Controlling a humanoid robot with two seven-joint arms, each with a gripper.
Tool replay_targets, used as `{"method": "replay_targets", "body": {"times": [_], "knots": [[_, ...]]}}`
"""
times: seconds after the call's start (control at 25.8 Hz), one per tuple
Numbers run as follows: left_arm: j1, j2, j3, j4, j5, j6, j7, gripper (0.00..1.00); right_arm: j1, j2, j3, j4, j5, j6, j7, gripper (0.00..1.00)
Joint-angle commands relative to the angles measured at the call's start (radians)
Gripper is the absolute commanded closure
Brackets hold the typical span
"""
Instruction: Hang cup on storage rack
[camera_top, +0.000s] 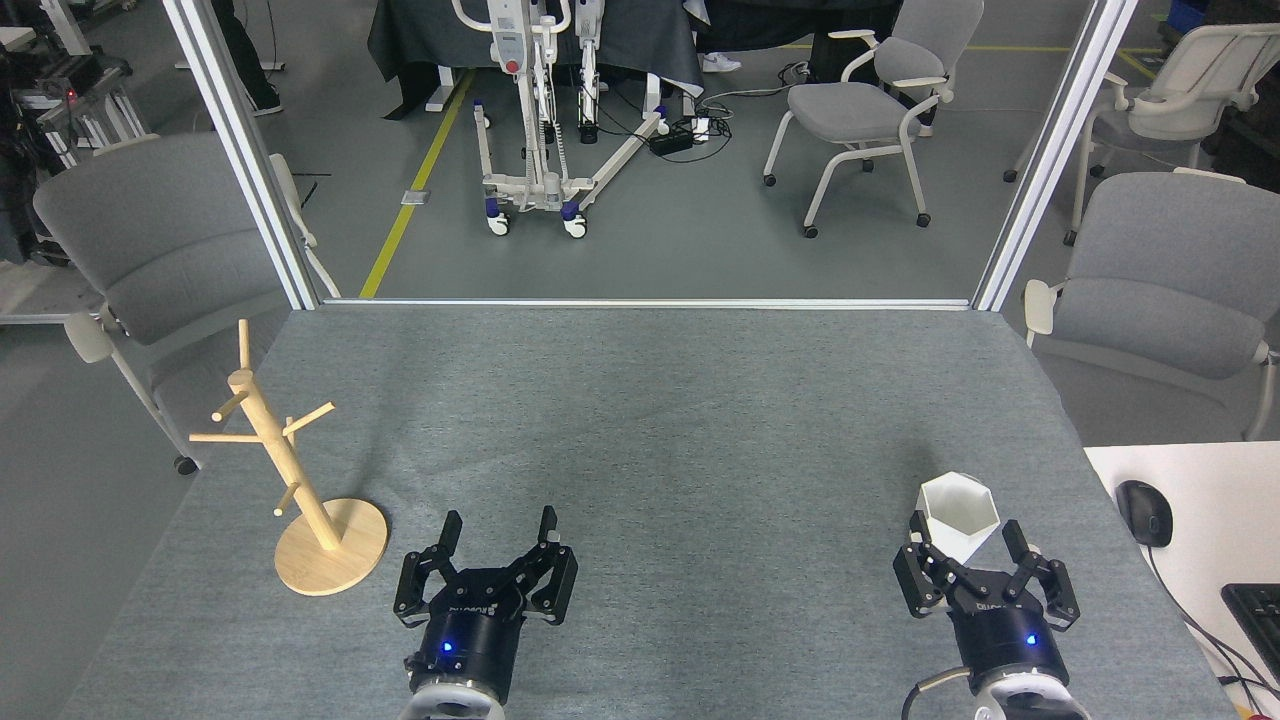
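The right tool (968, 537), black and two-fingered, sits low over the near right part of the grey felt-covered counter (650, 420) with its fingers spread and nothing in them. Just beyond its fingertips, on the far side, stands the small white cup with a hexagonal rim (958, 513), upright and mouth up; the fingers flank its near lower sides, though I cannot tell whether they touch it. So the cup lies straight ahead of this tool, which is much the nearer of the two. Its handle tab is not visible from here. The left tool (497, 528) is released too, empty, at the near centre-left. Just left of it stands the light wooden mug tree on a round base (300, 480), leaning a little, well apart from the cup.
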Motion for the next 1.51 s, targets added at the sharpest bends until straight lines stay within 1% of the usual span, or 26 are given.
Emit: {"method": "replay_targets", "body": {"times": [0.0, 0.12, 0.23, 0.89, 1.05, 1.12, 1.47], "knots": [[-0.002, 0.001, 0.001, -0.003, 0.000, 0.000, 0.002, 0.01, -0.003, -0.004, -0.023, 0.082, 0.000, -0.002, -0.014, 0.00], [-0.002, 0.002, 0.002, -0.003, 0.001, 0.000, 0.000, 0.01, -0.024, -0.001, -0.027, 0.143, -0.002, 0.001, -0.036, 0.00], [0.000, 0.002, 0.007, -0.003, 0.005, 0.000, -0.008, 0.01, -0.038, -0.002, -0.027, 0.180, 0.001, 0.010, -0.040, 0.00], [0.007, 0.006, 0.011, 0.003, 0.009, -0.001, -0.004, 0.01, -0.147, 0.001, -0.027, 0.312, 0.012, 0.011, -0.042, 0.00], [0.007, 0.004, 0.011, 0.013, 0.011, -0.001, -0.006, 0.01, -0.162, 0.001, -0.030, 0.329, 0.012, 0.011, -0.042, 0.00], [0.006, 0.004, 0.011, 0.020, 0.011, -0.001, -0.006, 0.01, -0.162, -0.004, -0.047, 0.330, 0.013, 0.011, -0.042, 0.00], [0.007, 0.004, 0.019, 0.040, 0.011, -0.001, 0.002, 0.01, -0.164, -0.004, -0.050, 0.333, 0.013, 0.011, -0.040, 0.00]]}}
